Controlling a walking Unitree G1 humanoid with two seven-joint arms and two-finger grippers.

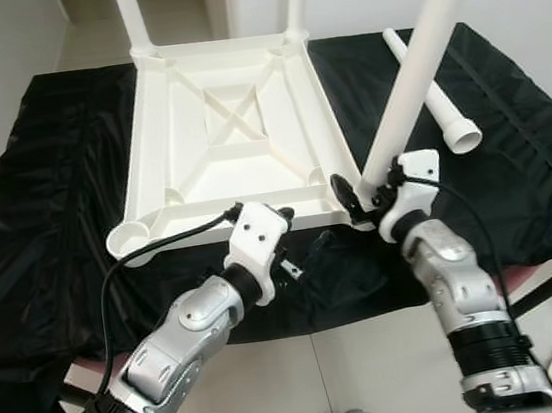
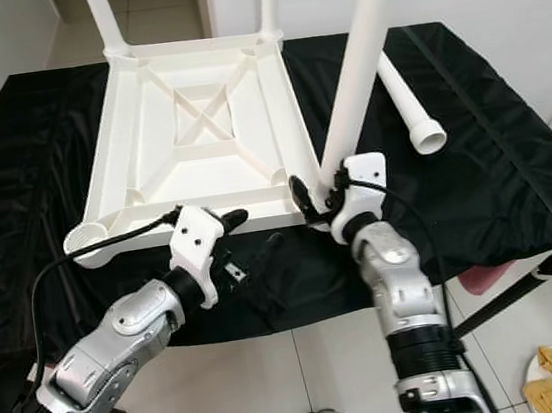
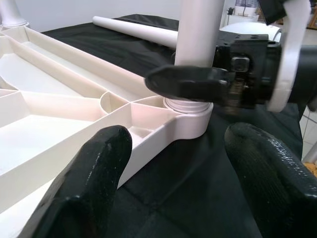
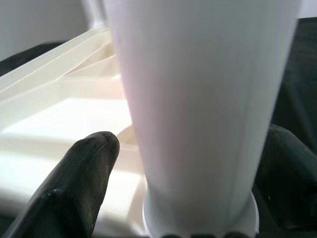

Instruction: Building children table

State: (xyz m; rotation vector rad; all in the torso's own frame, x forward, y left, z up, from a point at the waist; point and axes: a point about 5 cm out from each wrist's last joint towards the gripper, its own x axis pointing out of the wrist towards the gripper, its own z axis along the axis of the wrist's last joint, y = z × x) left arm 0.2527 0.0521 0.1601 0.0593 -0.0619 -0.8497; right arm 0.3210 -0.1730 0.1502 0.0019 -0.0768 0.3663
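White tabletop (image 1: 232, 136), upside down: moulded plastic, smooth, slight sheen on the ribs. Leg (image 1: 411, 74) between right gripper's open fingers: same white plastic, smooth, semi-gloss tube. Loose leg (image 1: 434, 96): same plastic. Black sheet (image 1: 47, 225) under it all: thin, crinkled, shiny, looks like plastic film, maybe coated cloth, hard to tell. Left gripper (image 1: 295, 239) fingers (image 3: 94, 183): black, matt, fine-grained, rubbery look. Wrist housings white matt plastic. Arms brushed silver metal, satin finish. Floor (image 1: 356, 368): pale glossy tiles.
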